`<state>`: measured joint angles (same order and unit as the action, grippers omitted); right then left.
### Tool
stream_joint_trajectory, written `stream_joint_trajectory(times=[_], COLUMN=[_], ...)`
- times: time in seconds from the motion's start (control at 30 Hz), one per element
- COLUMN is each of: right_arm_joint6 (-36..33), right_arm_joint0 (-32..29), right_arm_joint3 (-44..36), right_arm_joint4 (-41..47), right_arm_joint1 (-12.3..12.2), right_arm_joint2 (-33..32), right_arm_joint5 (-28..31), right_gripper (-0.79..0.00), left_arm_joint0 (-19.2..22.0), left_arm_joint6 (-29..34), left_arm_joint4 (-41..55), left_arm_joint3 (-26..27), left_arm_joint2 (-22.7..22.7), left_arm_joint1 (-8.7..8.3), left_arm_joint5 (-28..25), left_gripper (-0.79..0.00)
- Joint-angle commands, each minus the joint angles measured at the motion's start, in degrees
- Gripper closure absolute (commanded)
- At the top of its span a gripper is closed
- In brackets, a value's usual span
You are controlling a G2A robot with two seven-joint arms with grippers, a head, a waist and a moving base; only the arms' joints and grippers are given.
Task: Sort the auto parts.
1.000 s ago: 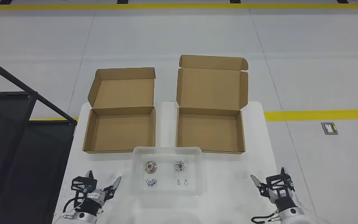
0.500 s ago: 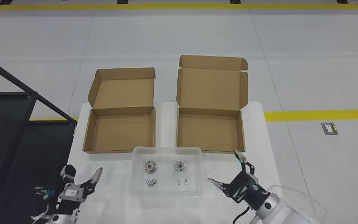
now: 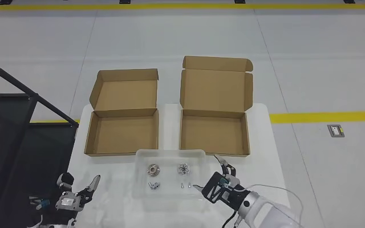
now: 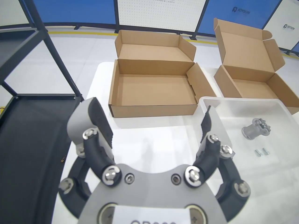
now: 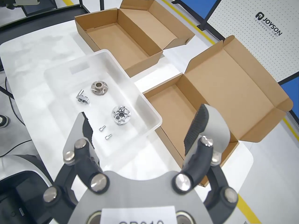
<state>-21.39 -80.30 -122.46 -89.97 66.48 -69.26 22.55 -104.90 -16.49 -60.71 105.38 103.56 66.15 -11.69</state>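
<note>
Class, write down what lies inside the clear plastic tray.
Inside the clear tray: a flanged hub, a toothed round part, a small bracket and two small bolts. The right gripper covers a bit of the tray's near corner.

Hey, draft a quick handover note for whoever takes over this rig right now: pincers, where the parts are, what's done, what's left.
Left pincer: open, empty, over the table left of the tray.
Right pincer: open, empty, at the tray's near right corner.
Parts: flanged hub, toothed disc, small bracket and two bolts all lie in the tray.
Done: nothing sorted; left box and right box are open, empty.
Left: every part.
</note>
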Motion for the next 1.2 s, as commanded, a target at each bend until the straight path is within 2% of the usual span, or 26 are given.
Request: stream_joint_trajectory(times=[0.0, 0.1, 0.17, 0.33, 0.5, 0.67, 0.83, 1.17], right_arm_joint6=[-0.01, 2.87, 1.40, -5.57, -15.15, -23.48, -31.64, -32.06], right_arm_joint0=[0.00, 0.44, 2.54, 14.89, 26.89, 34.54, 37.62, 37.77], right_arm_joint3=[0.00, -0.90, 0.24, 5.62, 13.92, 22.24, 27.08, 27.21], right_arm_joint4=[0.00, -0.51, -2.20, 1.10, 5.19, 12.52, 16.88, 17.08], right_arm_joint1=[0.00, -0.02, 0.13, 2.23, 5.42, 8.40, 10.10, 10.17], right_arm_joint2=[0.00, 1.48, 3.95, 14.71, 24.23, 29.08, 31.40, 31.51], right_arm_joint5=[0.00, 2.73, 5.19, 11.16, 11.57, 8.53, 5.85, 5.92], right_gripper=[-0.785, -0.785, -0.785, -0.785, -0.785, -0.785, -0.785, -0.785], left_arm_joint0=[0.00, 0.14, 1.06, 2.78, 3.51, 3.69, 3.63, 3.63], left_arm_joint6=[0.00, 0.57, 1.79, 2.99, 3.32, 3.51, 3.66, 3.66], left_arm_joint4=[0.00, -0.05, -0.94, -2.18, -2.55, -2.11, -2.08, -2.08], left_arm_joint3=[0.00, -0.25, -0.42, -1.26, -1.25, -1.02, -0.93, -0.93], left_arm_joint2=[0.00, 0.02, -0.35, -1.40, -1.91, -1.93, -1.89, -1.89], left_arm_joint1=[0.00, 0.02, 0.05, 0.12, 0.24, 0.46, 0.50, 0.50], left_arm_joint5=[0.00, 0.49, 1.21, 0.54, 0.18, 1.42, 1.64, 1.64], left_gripper=[-0.785, -0.785, -0.785, -0.785, -0.785, -0.785, -0.785, -0.785])
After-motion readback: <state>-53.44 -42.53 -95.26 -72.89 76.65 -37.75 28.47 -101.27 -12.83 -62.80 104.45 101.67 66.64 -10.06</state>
